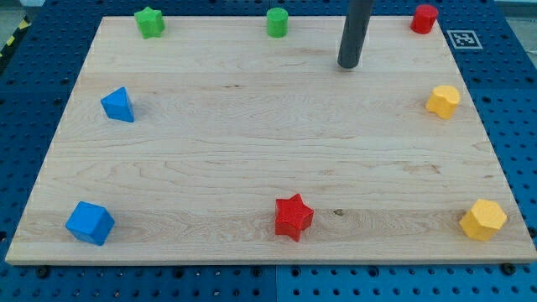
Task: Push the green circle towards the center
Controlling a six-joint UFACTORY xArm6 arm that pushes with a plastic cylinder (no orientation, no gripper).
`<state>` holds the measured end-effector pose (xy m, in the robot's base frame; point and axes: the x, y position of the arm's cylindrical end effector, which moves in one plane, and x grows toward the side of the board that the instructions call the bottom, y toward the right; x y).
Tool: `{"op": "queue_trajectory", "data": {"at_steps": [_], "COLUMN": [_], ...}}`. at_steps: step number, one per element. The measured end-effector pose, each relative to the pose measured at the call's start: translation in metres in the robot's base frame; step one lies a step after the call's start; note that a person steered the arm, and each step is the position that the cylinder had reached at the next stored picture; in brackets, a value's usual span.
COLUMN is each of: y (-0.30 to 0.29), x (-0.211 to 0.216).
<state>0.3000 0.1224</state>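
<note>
The green circle (277, 23) stands near the top edge of the wooden board (268, 168), about at the middle. My tip (348, 65) is on the board to the right of the green circle and slightly below it, about one rod-length apart and not touching it. The dark rod comes down from the view's top.
A green star (149, 22) is at the top left. A red cylinder (424, 18) is at the top right. A blue triangle (117, 105) and blue cube (89, 222) are on the left. A red star (293, 217) is at the bottom centre. Two yellow blocks, one (443, 101) above the other (483, 220), are on the right.
</note>
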Motion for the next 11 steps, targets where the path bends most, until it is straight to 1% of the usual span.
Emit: {"op": "queue_trajectory", "data": {"at_steps": [1, 2, 3, 6, 8, 10, 11], "y": [0.000, 0.000, -0.002, -0.011, -0.090, -0.119, -0.139], "x": [-0.036, -0.082, -0.106, -0.107, -0.106, -0.104, -0.086]}}
